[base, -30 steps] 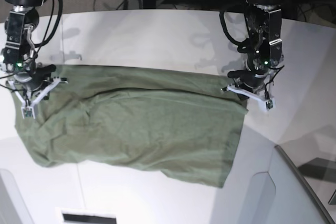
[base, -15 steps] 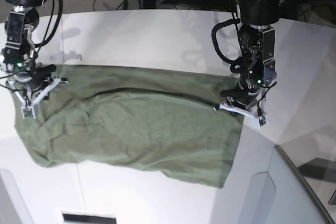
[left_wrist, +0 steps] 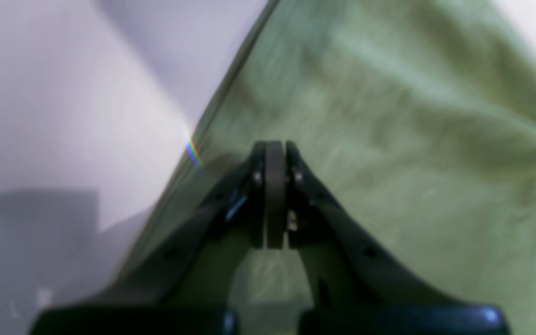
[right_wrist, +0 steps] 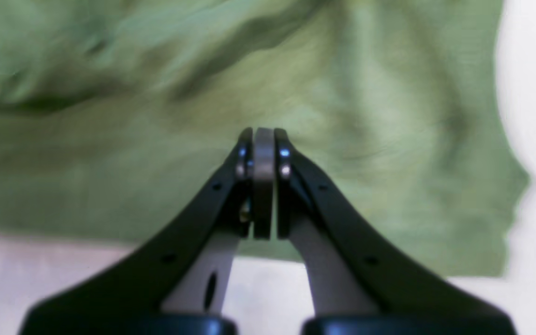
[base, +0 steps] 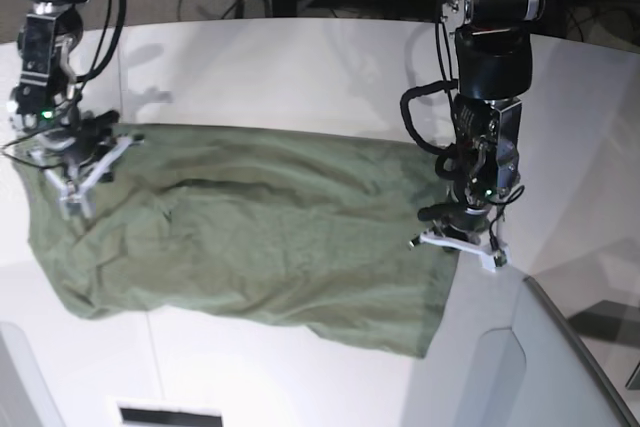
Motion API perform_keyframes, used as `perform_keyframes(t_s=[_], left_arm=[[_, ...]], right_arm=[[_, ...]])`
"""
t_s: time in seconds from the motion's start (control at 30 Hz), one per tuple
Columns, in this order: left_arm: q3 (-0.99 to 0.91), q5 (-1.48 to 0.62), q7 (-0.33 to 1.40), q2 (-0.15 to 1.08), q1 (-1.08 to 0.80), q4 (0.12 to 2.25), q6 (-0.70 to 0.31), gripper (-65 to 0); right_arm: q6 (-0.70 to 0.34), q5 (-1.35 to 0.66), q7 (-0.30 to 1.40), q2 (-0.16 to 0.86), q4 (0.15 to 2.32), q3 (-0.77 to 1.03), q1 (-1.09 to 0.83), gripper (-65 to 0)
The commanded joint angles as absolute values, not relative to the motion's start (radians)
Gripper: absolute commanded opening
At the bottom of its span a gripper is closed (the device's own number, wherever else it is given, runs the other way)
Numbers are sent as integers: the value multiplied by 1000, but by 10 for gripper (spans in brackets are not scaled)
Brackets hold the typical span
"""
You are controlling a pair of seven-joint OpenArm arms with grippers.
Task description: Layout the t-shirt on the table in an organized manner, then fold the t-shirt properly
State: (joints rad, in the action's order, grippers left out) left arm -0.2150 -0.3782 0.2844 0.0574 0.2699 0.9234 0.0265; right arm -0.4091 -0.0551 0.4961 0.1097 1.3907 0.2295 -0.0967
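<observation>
Now the shirt (base: pixel 250 232) lies spread across the middle of the white bench (base: pixel 300 67), its long axis running side to side between the two arms, rumpled but opened out in one broad sheet. Its far edge runs fairly straight below the bench's curved far edge; its near edge sags unevenly toward the near edge of the bench, dropping lowest at the corner near the grey panel (base: pixel 560 367).

At one end, the left pincer (base: pixel 458 239) sits over the shirt's short edge, clenched; its wrist view shows the jaws pressed together with green cloth beneath and beside them and the shirt's hem running diagonally away toward bare bench. Whether any fabric is pinched between the tips cannot be told from the blurred close view. At the other end, the right pincer (base: pixel 78 172) is likewise clenched, resting over the shirt's far corner near the bench's side edge; its wrist view shows cloth filling the frame ahead of the closed tips, with bare bench behind them and off to one side.

Each arm stands at its own end of the shirt, so neither needs to reach across. The bulk of the cloth lies inward from both pincers, toward the bench's middle and near edge. By this showing, the laying-out is not finished: folds still ridge the middle, and any tidy fold likely turns on squaring that slack near corner first.
</observation>
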Motion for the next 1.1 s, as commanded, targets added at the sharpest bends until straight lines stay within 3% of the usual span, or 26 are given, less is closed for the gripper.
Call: perform_keyframes(t_s=[0.0,0.23,0.5,0.73,1.07], left_arm=[[-220,-384,278,79,255,989,25,-650],[-209,-375,303,81,25,1248,25,-650],[-219,-374,298,104,-24,1216,25,-650],[-220,-374,298,133,-27,1211,25,-650],[-220,-375,252,153,-16,1106,25,-650]], right_arm=[[-438,-70,483,114,1428,208,-97,-650],[-509,-71,524,96,1442,22,-102,-650],[-515,-70,535,13,1432,4,-47,-650],[-515,-71,538,-19,1216,-22,68,-650],[-515,-68,536,2,1145,38,160,-650]])
